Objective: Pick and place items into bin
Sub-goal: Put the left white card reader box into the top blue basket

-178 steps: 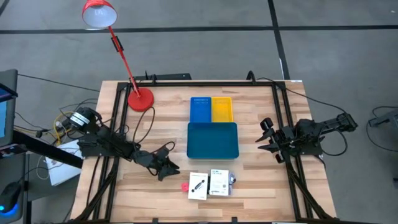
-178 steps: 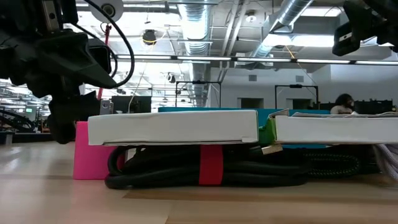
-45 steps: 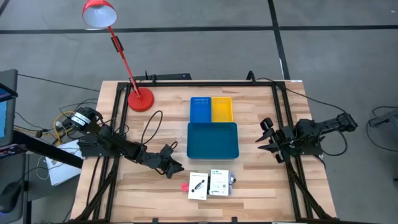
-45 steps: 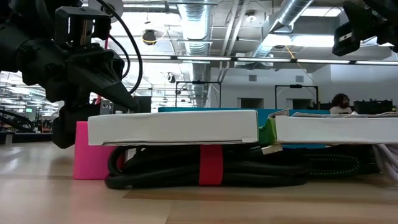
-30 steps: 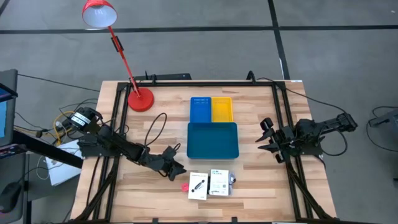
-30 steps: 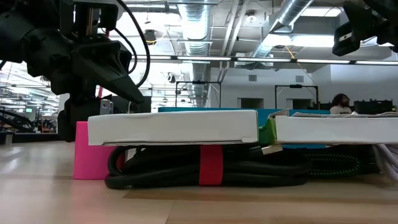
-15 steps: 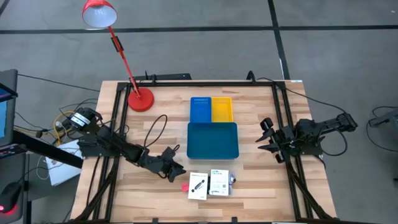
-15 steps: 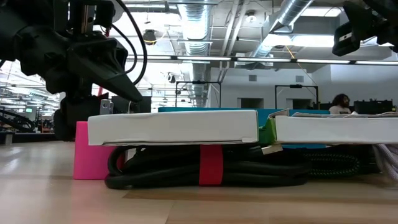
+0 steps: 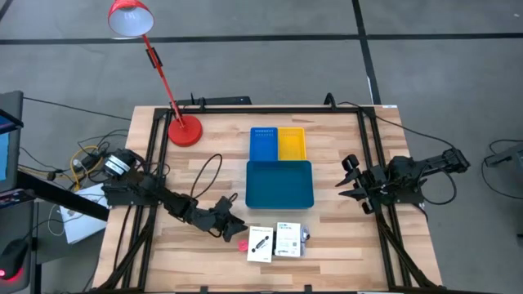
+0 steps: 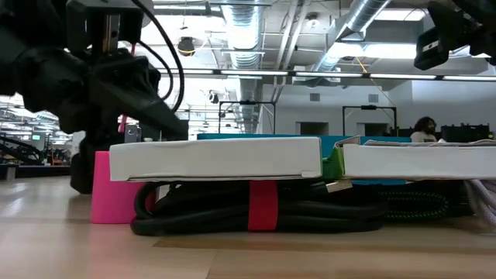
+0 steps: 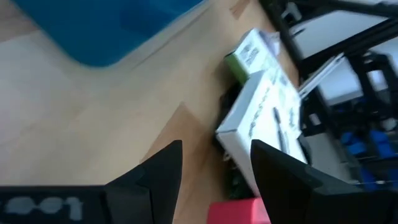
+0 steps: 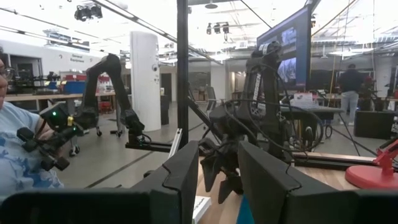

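Note:
Two flat white printed packets [image 9: 260, 243] [image 9: 287, 240] lie side by side near the table's near edge, resting on a coiled black cable [image 10: 256, 209] with a red strap. A tiny pink-red block [image 9: 243, 244] stands on the table just left of them. My left gripper [image 9: 234, 229] is open and hovers close to the block's far-left side; in its wrist view its fingers [image 11: 214, 180] frame the block [image 11: 239, 211] and the packet [image 11: 264, 121]. The teal tray [image 9: 279, 184], blue tray [image 9: 263, 144] and yellow tray [image 9: 292, 144] sit mid-table. My right gripper [image 9: 346, 184] is open, waiting at the right edge.
A red desk lamp [image 9: 185, 129] stands at the far left corner, and a thin black cable [image 9: 204, 171] loops across the table beside my left arm. Something green [image 10: 333, 167] shows between the two packets. Bare wood lies between the trays and the right arm.
My left gripper has moved toward the near edge and a little right, closing in on the pink-red block. The packets, block and trays have stayed put.

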`<action>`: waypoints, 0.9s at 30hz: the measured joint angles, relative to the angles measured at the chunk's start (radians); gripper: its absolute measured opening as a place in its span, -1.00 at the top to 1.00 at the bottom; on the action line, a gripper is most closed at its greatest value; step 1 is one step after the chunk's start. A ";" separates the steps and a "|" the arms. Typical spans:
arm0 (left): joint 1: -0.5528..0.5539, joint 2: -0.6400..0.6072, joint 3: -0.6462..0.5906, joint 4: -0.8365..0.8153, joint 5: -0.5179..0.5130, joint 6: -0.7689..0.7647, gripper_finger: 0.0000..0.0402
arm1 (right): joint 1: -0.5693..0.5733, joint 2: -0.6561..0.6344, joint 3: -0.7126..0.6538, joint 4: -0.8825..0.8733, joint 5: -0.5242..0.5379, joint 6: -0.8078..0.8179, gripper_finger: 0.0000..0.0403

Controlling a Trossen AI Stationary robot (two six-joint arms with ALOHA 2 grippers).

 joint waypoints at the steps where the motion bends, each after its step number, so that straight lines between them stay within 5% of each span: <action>1: 0.002 0.016 0.000 0.035 0.006 0.005 0.11 | 0.000 0.000 0.000 0.000 0.000 0.000 0.46; 27: 0.054 -0.001 -0.025 0.074 0.150 0.019 0.11 | 0.000 0.000 0.000 0.001 0.000 0.000 0.46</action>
